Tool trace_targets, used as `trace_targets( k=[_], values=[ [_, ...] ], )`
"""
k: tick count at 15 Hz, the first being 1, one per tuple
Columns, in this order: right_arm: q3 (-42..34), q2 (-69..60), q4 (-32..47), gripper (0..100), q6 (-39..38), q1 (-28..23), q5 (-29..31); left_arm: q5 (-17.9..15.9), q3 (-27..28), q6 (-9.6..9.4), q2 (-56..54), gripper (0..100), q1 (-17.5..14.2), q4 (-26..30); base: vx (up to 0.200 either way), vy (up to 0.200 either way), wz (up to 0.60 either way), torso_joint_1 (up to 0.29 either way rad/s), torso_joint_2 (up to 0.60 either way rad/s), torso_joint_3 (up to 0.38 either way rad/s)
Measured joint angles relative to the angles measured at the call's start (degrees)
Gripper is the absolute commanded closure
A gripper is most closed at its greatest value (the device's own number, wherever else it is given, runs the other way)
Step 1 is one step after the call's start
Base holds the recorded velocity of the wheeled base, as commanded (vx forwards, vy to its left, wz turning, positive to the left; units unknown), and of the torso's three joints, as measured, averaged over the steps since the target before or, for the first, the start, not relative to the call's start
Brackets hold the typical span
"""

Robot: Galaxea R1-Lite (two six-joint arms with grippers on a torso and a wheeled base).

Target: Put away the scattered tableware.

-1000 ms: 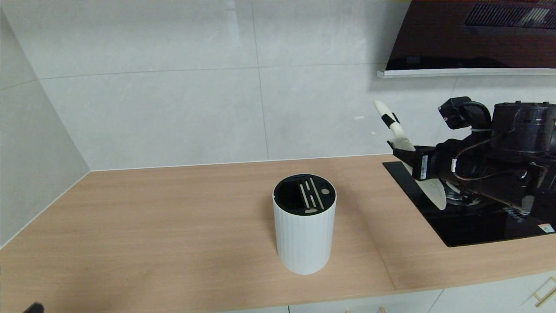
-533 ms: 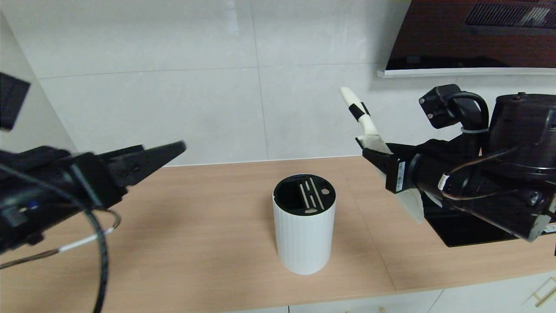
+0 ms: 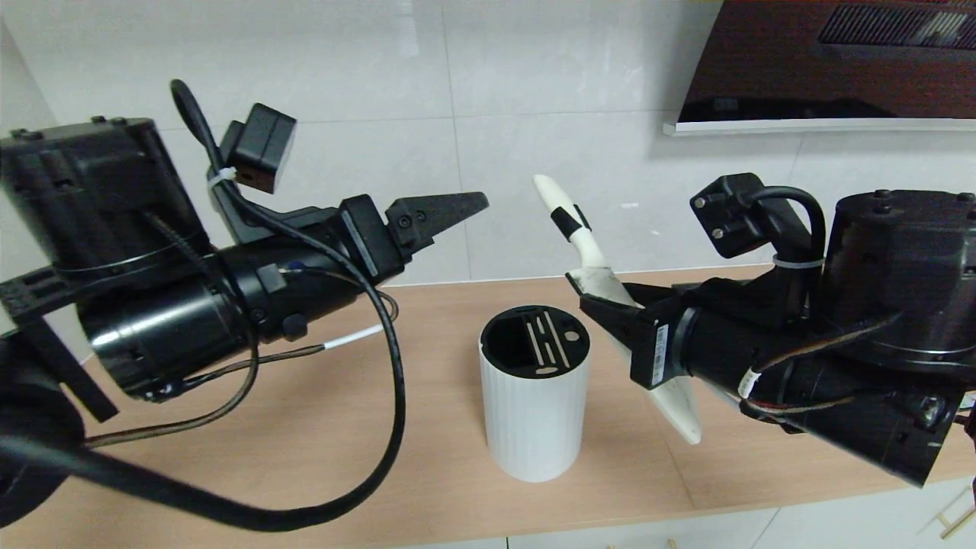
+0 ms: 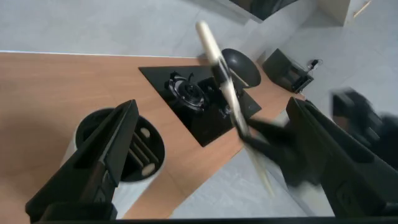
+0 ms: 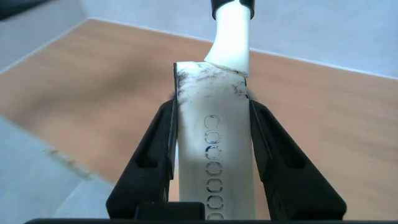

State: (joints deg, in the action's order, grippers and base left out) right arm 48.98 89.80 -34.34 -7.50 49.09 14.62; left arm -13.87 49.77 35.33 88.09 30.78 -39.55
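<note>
Gripping the knife by its blade in my right gripper, beside the holder; left gripper gapes empty. Next, I reckon: left gripper takes the knife over by its handle.

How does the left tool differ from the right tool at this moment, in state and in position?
The left tool is open and empty; the right tool is shut on the white knife. The left tool is to the left of the white holder; the right tool is on its right. Both are black and above the counter.
</note>
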Motion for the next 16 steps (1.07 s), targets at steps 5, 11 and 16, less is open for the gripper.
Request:
trace_targets(
  k=[5, 11, 16],
  values=[
    [-0.1, 1.8, -0.5, 100, -0.7, 4.6, 1.4, 0.4, 1.1, 0.66, 7.8, 0, 2.8, -1.8, 0.000, 0.000, 0.00, 0.000, 0.00, 0.000],
    [-0.4, 4.2, -0.9, 100, -2.0, 6.6, 1.5, 0.4, 1.4, 0.85, 12.0, 0, 4.2, -6.7, 0.000, 0.000, 0.00, 0.000, 0.00, 0.000],
    [-0.4, 4.3, -1.0, 100, -2.0, 7.1, 2.3, 0.4, 1.3, 1.93, 12.5, 0, 4.9, -7.9, 0.000, 0.000, 0.00, 0.000, 0.00, 0.000]
  ],
)
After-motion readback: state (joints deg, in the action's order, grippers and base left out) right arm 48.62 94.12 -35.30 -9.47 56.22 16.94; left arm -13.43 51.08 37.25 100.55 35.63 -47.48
